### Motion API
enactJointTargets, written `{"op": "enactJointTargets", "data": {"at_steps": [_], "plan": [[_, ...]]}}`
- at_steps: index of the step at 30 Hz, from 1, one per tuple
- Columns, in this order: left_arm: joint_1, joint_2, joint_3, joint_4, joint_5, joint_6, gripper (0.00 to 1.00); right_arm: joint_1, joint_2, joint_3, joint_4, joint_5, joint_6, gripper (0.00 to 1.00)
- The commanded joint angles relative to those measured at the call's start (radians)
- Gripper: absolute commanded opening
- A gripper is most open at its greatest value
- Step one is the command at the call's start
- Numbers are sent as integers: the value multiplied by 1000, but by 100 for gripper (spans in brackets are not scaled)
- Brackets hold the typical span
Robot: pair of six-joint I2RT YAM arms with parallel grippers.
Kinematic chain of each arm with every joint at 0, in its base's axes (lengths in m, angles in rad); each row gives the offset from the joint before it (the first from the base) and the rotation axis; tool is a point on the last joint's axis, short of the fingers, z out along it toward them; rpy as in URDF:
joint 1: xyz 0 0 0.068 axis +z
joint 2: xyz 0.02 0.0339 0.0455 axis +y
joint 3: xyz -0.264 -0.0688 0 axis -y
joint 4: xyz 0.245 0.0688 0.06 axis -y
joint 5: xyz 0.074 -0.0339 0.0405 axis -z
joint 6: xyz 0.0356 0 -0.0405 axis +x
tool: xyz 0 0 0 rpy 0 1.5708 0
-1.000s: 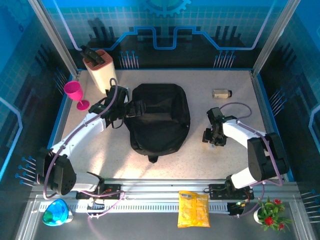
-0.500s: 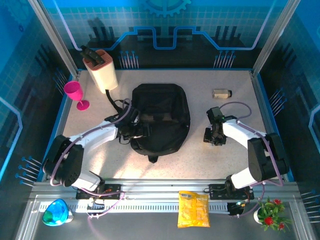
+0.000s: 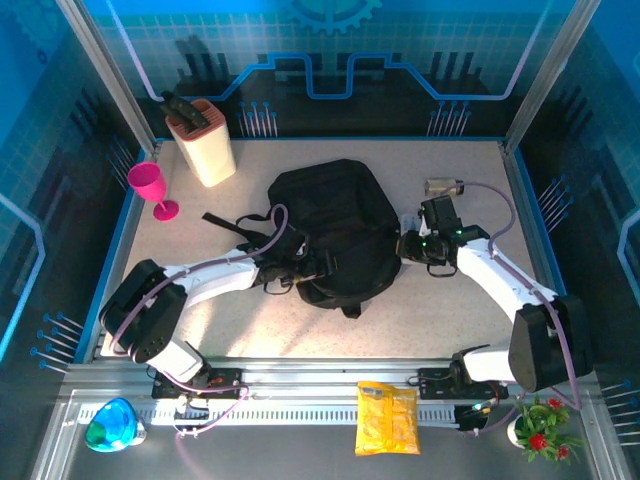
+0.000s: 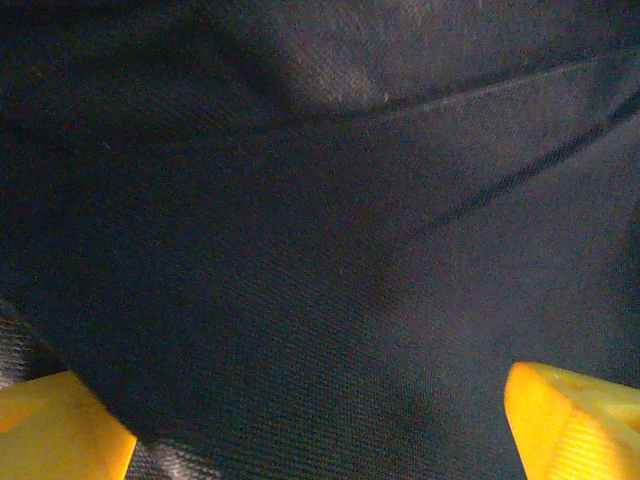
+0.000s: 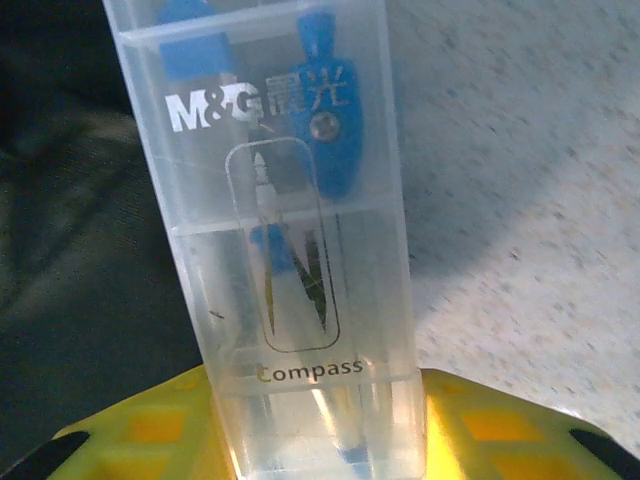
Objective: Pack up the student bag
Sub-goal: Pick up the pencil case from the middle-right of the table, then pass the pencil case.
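Spread wide, the jaws of the left gripper (image 4: 318, 428) put their yellow fingers (image 4: 60, 430) at the two lower corners of the left wrist view. Black woven fabric lies close in front of them, and we cannot tell whether they touch it. The jaws of the right gripper (image 5: 315, 435) are closed on a compass case (image 5: 285, 220). This clear plastic box stands up between the yellow fingers, with a blue compass inside and the word "Compass" printed low on its face. Left of the case we see dark fabric, right of it the speckled table (image 5: 520, 200).

From above, nearest to us, a yellow packet (image 3: 388, 418) lies on the rail between the arm bases. A blue-green object (image 3: 112, 425) sits at the near left corner and a small plant with red flowers (image 3: 540, 420) at the near right. Farther in, the student bag (image 3: 335, 225) lies flat in the middle of the table, a strap (image 3: 225, 220) trailing off to its left. The left gripper is at the bag's near left edge and the right gripper at its right edge, so the bag lies between them. Just beyond the right arm's wrist we see a small jar (image 3: 443, 186). Farthest off, at the far left, stand a pink goblet (image 3: 150, 187) and a pale knife block (image 3: 205, 140).
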Motion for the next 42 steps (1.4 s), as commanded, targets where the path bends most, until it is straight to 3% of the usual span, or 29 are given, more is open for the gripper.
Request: {"op": "enactJointTargets", "data": {"at_steps": [1,3,7,14,21,29,33,37,42], "plan": [[16,-98,33,-64,-94,-7,96,24,-22,53,88,-125,-55,41],[47,-145,27,-89,-94,-2,97,44,-12,62,123,-158,-65,41],[112,-186,60,-55,21,20,96,103,37,87,176,-202,-81,41],[126,-62,248,39,240,39,89,211,98,102,279,-259,-100,40],[126,48,312,146,283,-30,70,260,131,105,322,-284,-92,40],[126,109,338,127,276,-61,45,281,145,120,320,-300,-110,40],[126,125,343,147,305,-77,28,283,148,119,322,-308,-109,41],[143,119,332,201,338,-102,15,237,123,92,386,-388,-20,56],[189,95,279,336,393,-177,13,131,71,8,618,-536,213,78]]}}
